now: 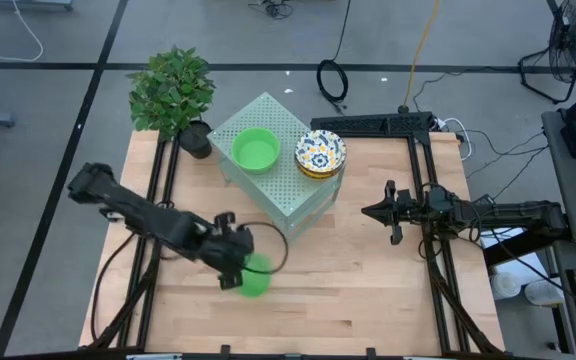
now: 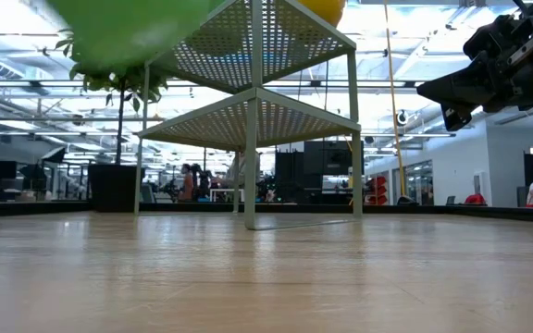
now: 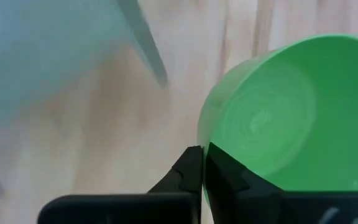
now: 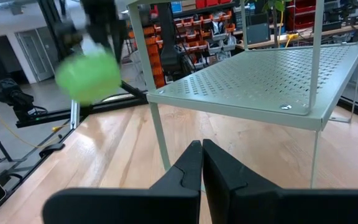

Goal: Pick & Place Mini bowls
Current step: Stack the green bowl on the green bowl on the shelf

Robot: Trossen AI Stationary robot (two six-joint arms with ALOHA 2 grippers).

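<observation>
A plain green mini bowl (image 1: pixel 256 279) is in my left gripper (image 1: pixel 234 266), over the near left part of the table. It shows high above the tabletop in the low view (image 2: pixel 128 28) and blurred in the right wrist view (image 4: pixel 87 76). A second green bowl (image 1: pixel 255 150) and a stack of floral bowls (image 1: pixel 320 152) rest on top of the pale green perforated box (image 1: pixel 288 185). My right gripper (image 1: pixel 373 212) is shut and empty to the right of the box. My left gripper holds the green bowl by its rim (image 3: pixel 205 134). The wall is pinched with one finger (image 3: pixel 229 177) inside the bowl and the other outside. The bowl is lifted clear of the table and tilted only somewhat, its opening facing the wrist.
A potted plant (image 1: pixel 173 90) stands at the table's far left corner beside the box. The box stands on thin legs (image 2: pixel 251 157) with open space under its shelves. Bare wooden tabletop (image 1: pixel 368 290) lies in front of and between the arms.
</observation>
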